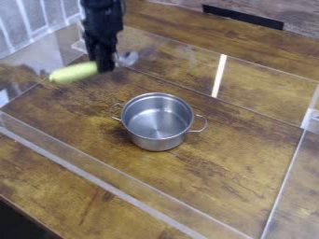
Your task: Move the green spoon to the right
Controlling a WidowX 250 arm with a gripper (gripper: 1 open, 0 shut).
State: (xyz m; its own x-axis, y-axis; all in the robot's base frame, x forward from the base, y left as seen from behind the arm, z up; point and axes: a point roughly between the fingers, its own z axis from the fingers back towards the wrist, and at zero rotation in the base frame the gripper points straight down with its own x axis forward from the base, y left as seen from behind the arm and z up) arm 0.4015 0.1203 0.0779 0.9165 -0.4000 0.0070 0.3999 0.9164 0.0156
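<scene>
The green spoon (73, 73) shows its thick yellow-green handle, blurred, sticking out to the left of my gripper (104, 63) at the upper left of the camera view. The spoon hangs tilted a little above the wooden table (237, 159), its silver bowl end showing blurred to the right of the fingers. My gripper points straight down and is shut on the green spoon near its bowl end. The black arm rises out of the top of the frame.
A round steel pot (157, 119) with two handles stands in the middle, below and to the right of the gripper. Clear plastic walls (222, 75) fence the work area. A white rack (32, 23) stands at the back left.
</scene>
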